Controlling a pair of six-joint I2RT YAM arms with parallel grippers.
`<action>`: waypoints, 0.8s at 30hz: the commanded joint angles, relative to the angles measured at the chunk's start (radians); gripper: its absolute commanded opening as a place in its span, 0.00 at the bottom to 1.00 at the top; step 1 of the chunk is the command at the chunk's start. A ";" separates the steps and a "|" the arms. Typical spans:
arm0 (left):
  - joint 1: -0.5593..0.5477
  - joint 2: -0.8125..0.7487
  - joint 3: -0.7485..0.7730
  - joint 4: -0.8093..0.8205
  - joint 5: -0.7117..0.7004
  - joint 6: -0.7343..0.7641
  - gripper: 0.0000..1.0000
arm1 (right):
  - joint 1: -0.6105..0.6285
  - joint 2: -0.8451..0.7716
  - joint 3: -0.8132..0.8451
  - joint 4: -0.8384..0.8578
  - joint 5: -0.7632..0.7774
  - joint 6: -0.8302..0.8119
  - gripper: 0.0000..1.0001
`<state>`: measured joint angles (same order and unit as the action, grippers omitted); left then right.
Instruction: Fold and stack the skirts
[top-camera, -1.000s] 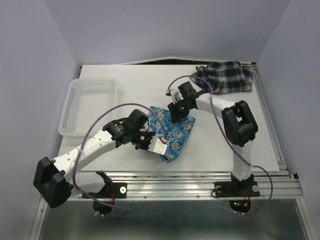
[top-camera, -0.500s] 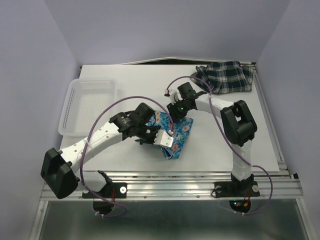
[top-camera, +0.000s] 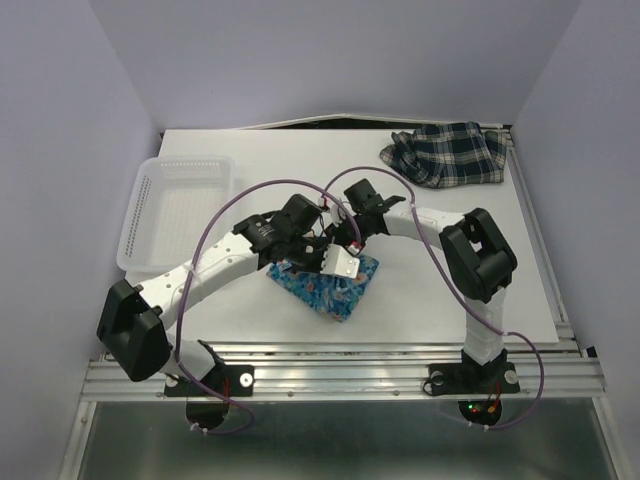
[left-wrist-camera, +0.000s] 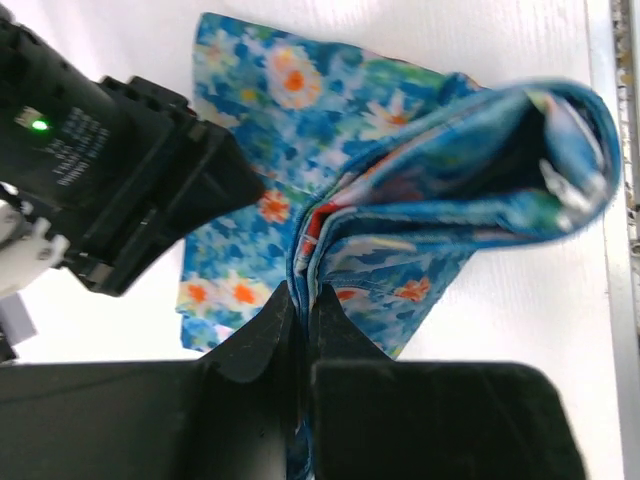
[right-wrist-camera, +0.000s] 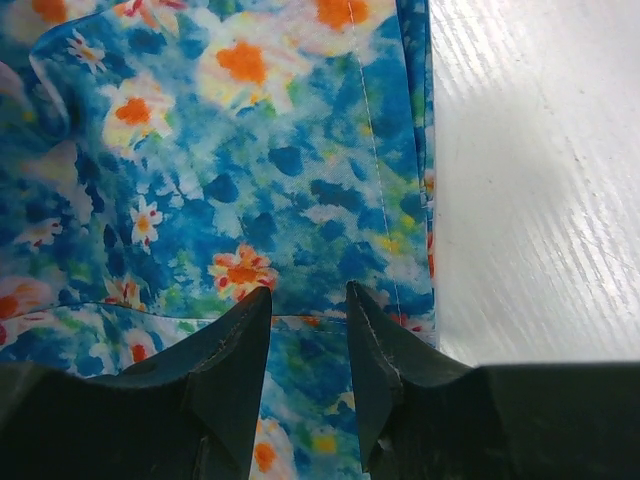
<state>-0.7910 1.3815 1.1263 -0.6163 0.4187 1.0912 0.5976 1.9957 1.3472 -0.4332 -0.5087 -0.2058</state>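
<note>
White table (top-camera: 440, 290), lavender walls (top-camera: 330, 60), floral skirt (top-camera: 330, 296)

The blue floral skirt (top-camera: 325, 294) lies partly folded mid-worktop, one edge lifted; the plaid skirt (top-camera: 450, 152) sits crumpled at two o'clock.

Fixed high above and behind the left arm (top-camera: 215, 265) and right arm (top-camera: 483, 325), the top camera looks down and forward over the whole white table (top-camera: 420, 300). The arm bases sit at its lower edge and lavender walls (top-camera: 60, 150) close in around it. The left wrist camera sits close in, sighting along its own black fingers (left-wrist-camera: 255, 340) onto the bright blue floral cloth skirt (left-wrist-camera: 400, 130), with the right arm's black housing with a green light (left-wrist-camera: 90, 160) at frame left. The right wrist camera is nearer yet, facing down past its fingers (right-wrist-camera: 230, 370) onto that cloth, bare tabletop at right. All three views share the floral skirt at mid-table.
</note>
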 joint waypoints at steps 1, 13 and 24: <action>-0.004 0.008 0.061 0.059 -0.014 0.025 0.00 | 0.031 -0.005 -0.026 -0.024 -0.013 0.009 0.42; 0.030 0.051 -0.056 0.191 -0.061 0.076 0.00 | 0.031 -0.032 -0.026 -0.016 -0.027 0.029 0.42; 0.039 0.108 -0.108 0.334 -0.104 0.044 0.00 | 0.031 -0.037 0.013 -0.033 -0.028 0.039 0.43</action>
<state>-0.7570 1.5047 1.0389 -0.3664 0.3302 1.1465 0.6109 1.9938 1.3422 -0.4335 -0.5320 -0.1825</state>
